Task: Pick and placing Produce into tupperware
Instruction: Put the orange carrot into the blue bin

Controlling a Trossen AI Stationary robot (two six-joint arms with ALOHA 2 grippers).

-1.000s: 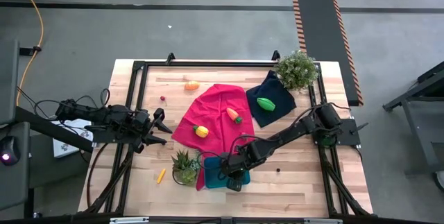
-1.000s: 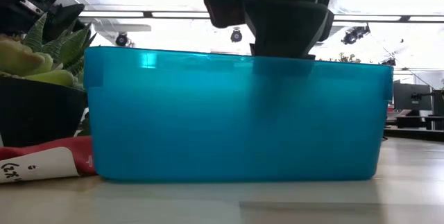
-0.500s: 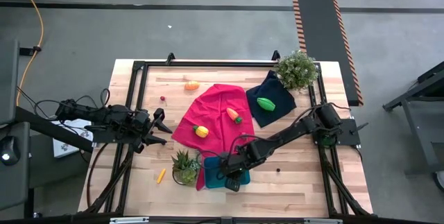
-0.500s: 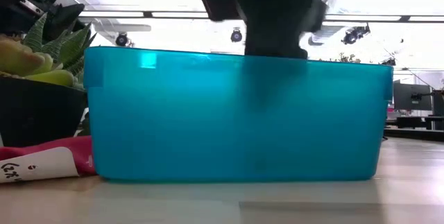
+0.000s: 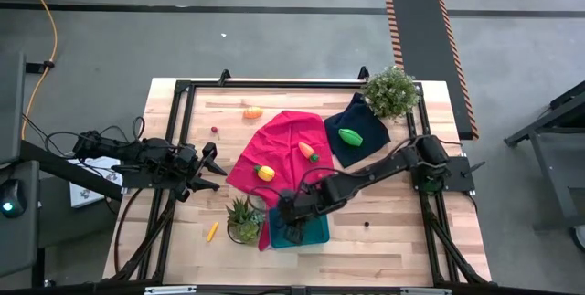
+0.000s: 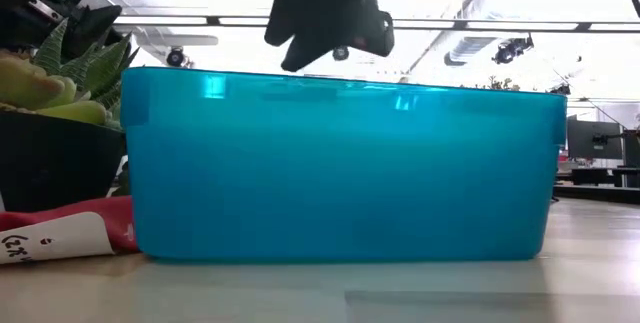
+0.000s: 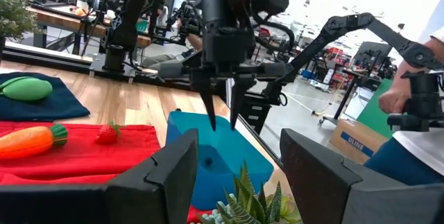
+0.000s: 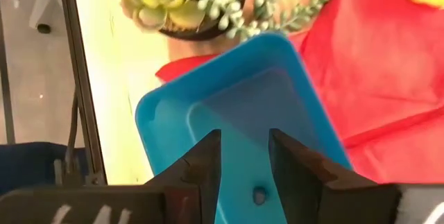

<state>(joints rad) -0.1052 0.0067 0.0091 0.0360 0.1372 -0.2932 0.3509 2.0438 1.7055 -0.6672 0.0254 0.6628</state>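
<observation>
The teal tupperware (image 5: 306,231) stands on the table near its front edge, with a small dark piece (image 8: 258,196) on its floor. My right gripper (image 7: 220,113) hangs just above it, fingers pointing down, open and empty. On the red cloth (image 5: 279,140) lie a carrot (image 5: 309,152) and a yellow-orange piece (image 5: 265,173). A green oval (image 5: 350,136) lies on the navy cloth. An orange piece (image 5: 253,111) and a thin yellow stick (image 5: 212,231) rest on the bare wood. My left gripper (image 5: 212,165) waits open at the table's left.
A potted succulent (image 5: 243,217) stands right beside the tupperware's left end. A leafy potted plant (image 5: 391,92) stands at the far right corner. Two small dark pieces (image 5: 366,224) (image 5: 215,131) lie on the wood. Bare wood lies right of the tupperware.
My right gripper has risen out of the tupperware until it is clear of the rim, and has drifted toward the table's left and far edges. The tupperware has stayed where it was.
</observation>
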